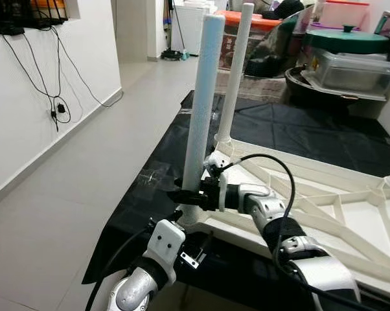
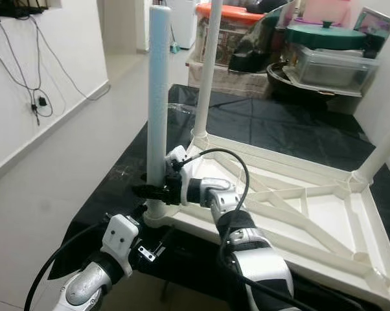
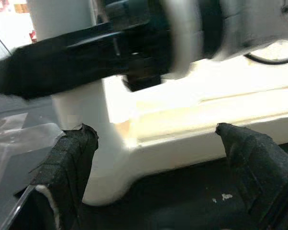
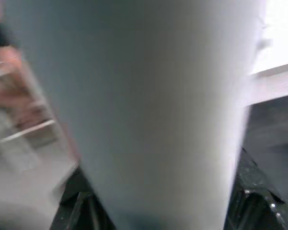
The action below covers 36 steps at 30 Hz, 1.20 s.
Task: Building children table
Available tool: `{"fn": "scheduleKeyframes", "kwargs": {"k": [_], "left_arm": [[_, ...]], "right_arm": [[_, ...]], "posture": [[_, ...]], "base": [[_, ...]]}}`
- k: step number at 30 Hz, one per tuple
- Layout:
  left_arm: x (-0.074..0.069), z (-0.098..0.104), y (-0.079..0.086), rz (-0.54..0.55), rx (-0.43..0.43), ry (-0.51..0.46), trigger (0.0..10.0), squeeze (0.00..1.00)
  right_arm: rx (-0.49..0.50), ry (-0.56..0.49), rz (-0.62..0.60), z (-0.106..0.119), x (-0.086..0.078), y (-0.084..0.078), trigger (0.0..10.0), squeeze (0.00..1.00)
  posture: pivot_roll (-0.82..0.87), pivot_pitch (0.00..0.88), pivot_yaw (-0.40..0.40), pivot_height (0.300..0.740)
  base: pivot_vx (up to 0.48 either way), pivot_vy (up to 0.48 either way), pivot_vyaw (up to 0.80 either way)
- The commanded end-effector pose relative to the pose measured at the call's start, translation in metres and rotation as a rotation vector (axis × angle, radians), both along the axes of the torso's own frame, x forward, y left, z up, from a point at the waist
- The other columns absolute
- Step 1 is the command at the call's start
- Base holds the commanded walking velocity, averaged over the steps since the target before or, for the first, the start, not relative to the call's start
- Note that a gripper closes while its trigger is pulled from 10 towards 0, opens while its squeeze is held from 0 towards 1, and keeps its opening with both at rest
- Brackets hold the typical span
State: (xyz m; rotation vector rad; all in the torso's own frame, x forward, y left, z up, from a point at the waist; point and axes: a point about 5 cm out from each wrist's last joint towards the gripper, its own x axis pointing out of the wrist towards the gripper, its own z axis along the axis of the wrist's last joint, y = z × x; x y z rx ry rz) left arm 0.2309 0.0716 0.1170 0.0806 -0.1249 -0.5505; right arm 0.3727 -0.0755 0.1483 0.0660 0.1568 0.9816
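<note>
The white children's table (image 1: 350,214) lies upside down on a black sheet (image 1: 298,129). A white leg (image 1: 205,97) stands upright in its near left corner socket (image 3: 103,167). My right gripper (image 1: 185,194) is shut on this leg just above the socket; up close the leg (image 4: 144,96) sits between its black fingers (image 4: 254,201). My left gripper (image 3: 156,136) is low at the same corner, open, its fingertips (image 3: 77,143) spread to either side of the socket. A second leg (image 1: 237,71) stands at the far left corner and a third (image 2: 383,155) at the right.
Stacked storage boxes and a pot (image 1: 350,65) crowd the back right behind the sheet. A white wall with hanging cables (image 1: 56,110) runs along the left. Grey tiled floor (image 1: 72,194) stretches between the wall and the sheet.
</note>
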Motion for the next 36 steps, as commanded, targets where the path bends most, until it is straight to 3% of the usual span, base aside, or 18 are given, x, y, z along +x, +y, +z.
{"fn": "scheduleKeyframes", "kwargs": {"k": [1, 4, 5, 6, 8, 10, 11, 15, 16, 17, 18, 23, 24, 27, 28, 32, 34, 36], "left_arm": [[-0.001, -0.005, 0.000, 0.002, 0.003, 0.023, 10.0, 0.00], [-0.001, -0.005, 0.000, 0.002, 0.003, 0.022, 10.0, 0.00], [-0.001, -0.005, 0.000, 0.002, 0.003, 0.022, 10.0, 0.00], [0.000, -0.005, 0.001, 0.001, 0.003, 0.022, 10.0, 0.00], [0.000, -0.005, 0.001, 0.001, 0.003, 0.022, 10.0, 0.00], [0.000, -0.005, 0.001, 0.000, 0.003, 0.023, 10.0, 0.00], [0.000, -0.005, 0.001, -0.001, 0.004, 0.024, 10.0, 0.00], [0.000, -0.005, 0.001, -0.002, 0.007, 0.024, 10.0, 0.00], [0.000, -0.006, 0.001, -0.003, 0.008, 0.024, 10.0, 0.00], [0.000, -0.006, 0.001, -0.003, 0.008, 0.024, 10.0, 0.00], [0.000, -0.006, 0.001, -0.003, 0.008, 0.024, 10.0, 0.00], [0.000, -0.006, 0.001, -0.004, 0.008, 0.025, 10.0, 0.00], [0.000, -0.006, 0.001, -0.004, 0.008, 0.025, 10.0, 0.00], [0.000, -0.007, 0.001, -0.004, 0.008, 0.025, 10.0, 0.00], [0.000, -0.007, 0.001, -0.004, 0.009, 0.024, 10.0, 0.00], [0.000, -0.007, 0.001, -0.004, 0.009, 0.024, 10.0, 0.00], [0.001, -0.007, 0.000, -0.006, 0.009, 0.024, 10.0, 0.00], [0.001, -0.007, 0.000, -0.007, 0.008, 0.024, 10.0, 0.00]], "right_arm": [[-0.001, 0.034, -0.192, -0.010, 0.005, -0.014, 0.0, 0.00], [0.001, 0.068, -0.570, -0.014, 0.015, -0.042, 0.0, 0.00], [0.001, 0.068, -0.570, -0.014, 0.015, -0.042, 0.0, 0.00], [-0.043, 0.068, -0.841, -0.018, 0.016, -0.066, 0.0, 0.00], [-0.043, 0.068, -0.841, -0.018, 0.016, -0.066, 0.0, 0.00], [-0.069, 0.061, -1.058, -0.021, 0.013, -0.087, 0.0, 0.00], [-0.068, 0.085, -1.287, -0.028, 0.003, -0.106, 0.0, 0.00], [-0.045, 0.149, -1.469, -0.041, -0.014, -0.110, 0.0, 0.00], [-0.006, 0.166, -1.440, -0.043, -0.016, -0.099, 3.2, 0.00], [-0.006, 0.166, -1.440, -0.043, -0.016, -0.099, 3.2, 0.00], [0.056, 0.144, -1.335, -0.040, -0.012, -0.081, 10.0, 1.00], [0.135, 0.073, -1.154, -0.028, -0.004, -0.056, 10.0, 1.00], [0.172, 0.043, -1.072, -0.022, -0.001, -0.048, 10.0, 0.00], [0.211, 0.026, -0.881, -0.015, 0.003, -0.037, 10.0, 0.00], [0.212, 0.024, -0.666, -0.011, 0.004, -0.030, 10.0, 0.00], [0.203, 0.030, -0.520, -0.009, 0.002, -0.026, 10.0, 0.00], [0.042, 0.013, -0.138, -0.010, -0.005, -0.029, 10.0, 0.00], [-0.010, 0.019, -0.030, -0.011, -0.009, -0.031, 10.0, 0.00]], "posture": [[0.17, 0.000, -0.100, 0.740], [0.15, 0.000, -0.092, 0.740], [0.15, 0.000, -0.092, 0.740], [0.15, 0.000, -0.086, 0.740], [0.15, 0.000, -0.086, 0.740], [0.15, 0.000, -0.086, 0.740], [0.15, 0.000, -0.085, 0.740], [0.15, 0.000, -0.085, 0.740], [0.15, 0.000, -0.081, 0.740], [0.15, 0.000, -0.081, 0.740], [0.15, 0.000, -0.083, 0.740], [0.15, 0.000, -0.089, 0.740], [0.15, 0.000, -0.089, 0.740], [0.15, 0.000, -0.088, 0.740], [0.15, 0.000, -0.086, 0.740], [0.15, 0.000, -0.086, 0.740], [0.15, 0.000, -0.090, 0.740], [0.15, 0.000, -0.090, 0.740]], "base": [[0.000, 0.000, 0.00], [0.000, 0.000, 0.00], [0.000, 0.000, 0.00], [0.000, 0.000, 0.00], [0.000, 0.000, 0.00], [0.000, 0.000, 0.00], [0.000, 0.000, 0.00], [0.000, 0.000, 0.00], [0.000, 0.000, 0.00], [0.000, 0.000, 0.00], [0.000, 0.000, 0.00], [0.000, 0.000, 0.00], [0.000, 0.000, 0.00], [0.000, 0.000, 0.00], [0.000, 0.000, 0.00], [0.000, 0.000, 0.00], [0.000, 0.000, 0.00], [0.000, 0.000, 0.00]]}}
